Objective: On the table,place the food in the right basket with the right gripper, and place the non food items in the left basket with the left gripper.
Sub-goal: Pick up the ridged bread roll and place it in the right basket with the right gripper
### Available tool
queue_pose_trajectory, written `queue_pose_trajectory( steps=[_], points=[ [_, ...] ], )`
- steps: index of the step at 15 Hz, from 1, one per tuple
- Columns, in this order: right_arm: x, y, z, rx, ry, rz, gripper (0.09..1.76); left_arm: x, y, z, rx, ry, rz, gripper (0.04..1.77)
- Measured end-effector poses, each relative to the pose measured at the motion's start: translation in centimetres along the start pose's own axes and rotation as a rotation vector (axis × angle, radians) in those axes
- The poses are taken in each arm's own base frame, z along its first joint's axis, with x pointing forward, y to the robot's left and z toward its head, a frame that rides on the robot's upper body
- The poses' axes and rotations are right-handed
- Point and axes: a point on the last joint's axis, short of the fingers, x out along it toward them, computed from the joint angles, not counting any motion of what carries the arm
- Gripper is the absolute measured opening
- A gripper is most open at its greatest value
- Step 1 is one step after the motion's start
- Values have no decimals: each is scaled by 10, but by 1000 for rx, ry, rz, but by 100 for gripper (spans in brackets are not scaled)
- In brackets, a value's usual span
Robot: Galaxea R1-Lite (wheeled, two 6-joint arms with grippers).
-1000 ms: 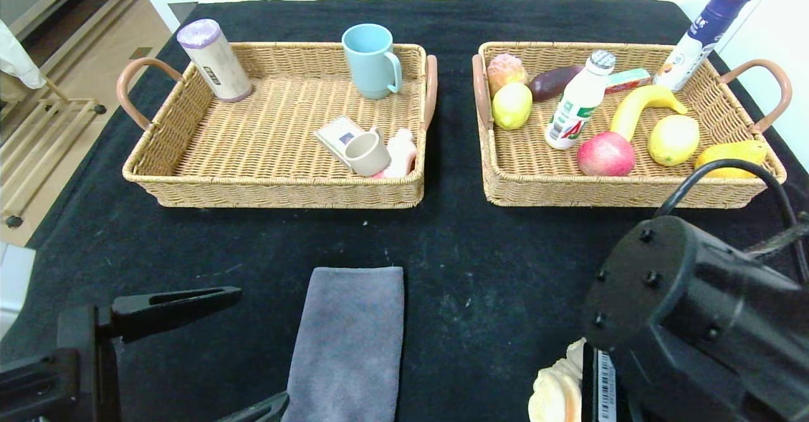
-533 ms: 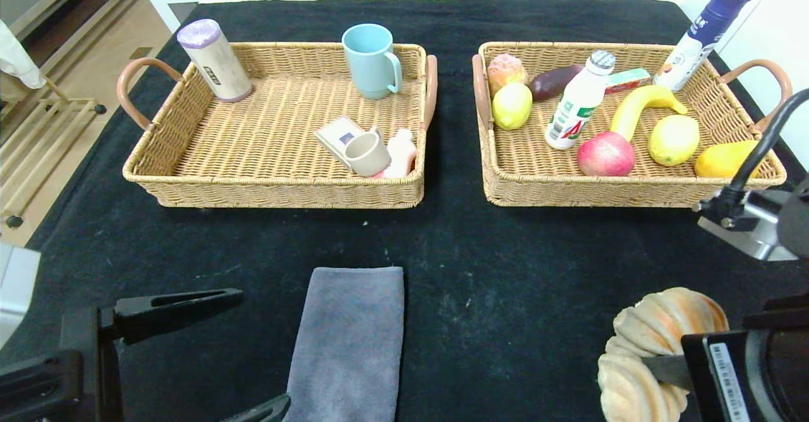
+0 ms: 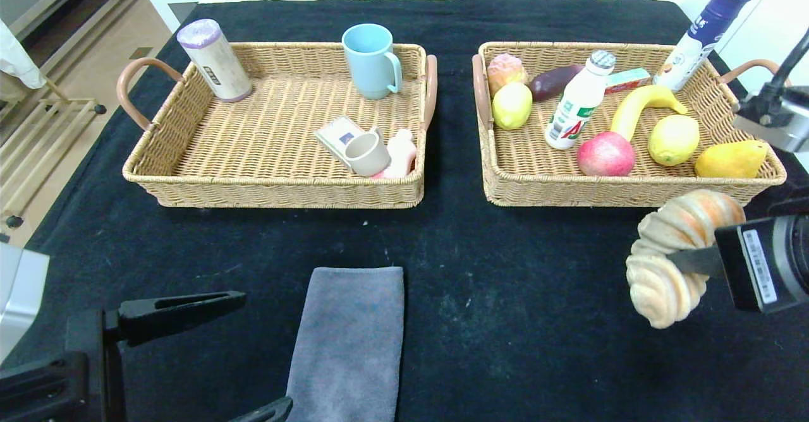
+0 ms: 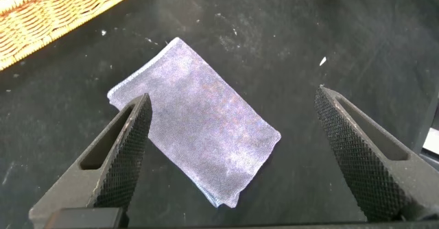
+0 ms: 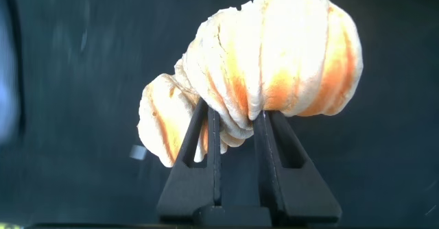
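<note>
— Two fingers of the right claw (image 5: 236,123) are pinched together on the croissant (image 3: 679,251), around its middle — it hangs above the counter (image 3: 505,270), lifted clear.

— And which way does the right basket (image 3: 632,188) lie from it?

— Straight ahead of the claw, farther from the robot; the basket's near rim sits just beyond the pastry's upper end. The croissant's long axis curves roughly up and down in the head view, crosswise to the fingers.

— Room inside?

— My guess is the near left corner. Most of the rest looks crowded.

— The other arm?

— Left claw (image 4: 233,153) hangs spread wide, with the grey cloth (image 4: 199,140) below and between its fingers — nearer to that than anything else, not touching.

— Anything you can't make out?

— Most of the right claw is cut off at the head view's edge, and the wrist view hides how deep the fingers bite into the pastry.
</note>
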Motion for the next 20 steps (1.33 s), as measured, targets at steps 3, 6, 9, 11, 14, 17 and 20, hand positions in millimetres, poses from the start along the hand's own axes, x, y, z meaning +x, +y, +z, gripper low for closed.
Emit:
queue_pose_trajectory(
  steps=[3, 6, 9, 11, 14, 17, 20],
  points=[
    [2, -11, 23, 12, -63, -34, 40, 0, -1, 0, 2, -1, -10, 172],
    [7, -22, 43, 17, -99, -30, 39, 1, -2, 0, 3, 0, -17, 172],
    [17, -32, 63, 7, -173, -60, 38, 0, -2, 0, 3, -1, -20, 172],
    [28, -38, 76, 19, -238, -87, 38, 0, -3, 0, 4, -5, -20, 172],
    [46, -50, 89, 27, -278, -134, 38, -1, -3, 1, 6, -10, -20, 172],
    [55, -59, 96, 32, -304, -165, 38, -2, -3, 2, 7, -14, -19, 172],
    [57, -67, 109, 55, -363, -190, 38, -2, -3, 2, 7, -13, -19, 172]
  ],
)
